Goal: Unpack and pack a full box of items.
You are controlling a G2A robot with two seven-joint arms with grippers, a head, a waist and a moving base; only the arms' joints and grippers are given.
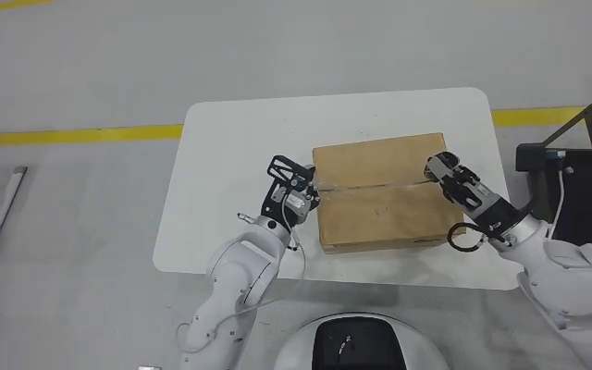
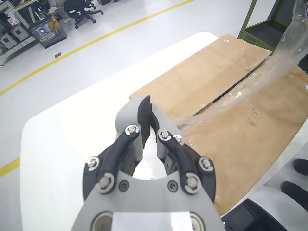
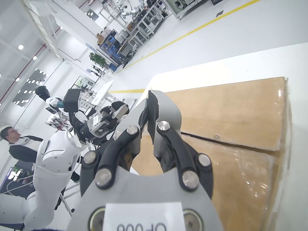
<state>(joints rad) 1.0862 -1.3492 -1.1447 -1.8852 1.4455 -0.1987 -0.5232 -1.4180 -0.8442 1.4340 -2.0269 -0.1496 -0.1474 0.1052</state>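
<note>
Left hand (image 2: 148,108) is sitting at one short end of the brown rectangular cardboard box (image 2: 216,145), its two fingers drawn almost together with just a thin slit showing between the dark pads; a strip of clear plastic tape (image 2: 276,68) is reaching right up to those fingers, though I cannot tell whether it is being pinched. Right hand (image 3: 149,111) is hovering at the opposite short end, its pads pressing together with no gap showing, and what lies between them is hidden. From above, the box (image 1: 370,217) is lying flat on the white rounded bench (image 1: 231,166), flaps up, with the left hand (image 1: 305,190) and the right hand (image 1: 437,172) meeting the two ends of the centre seam, and a yellow floor line (image 1: 92,135) is running behind the bench. In the left wrist view the tape is lifting off the seam at the far end and rising to the picture's edge, with a green metal rack (image 2: 255,13) standing beyond. In the right wrist view the box (image 3: 228,111) is showing a dark gap between its flaps and shiny film covering the nearer flap.
</note>
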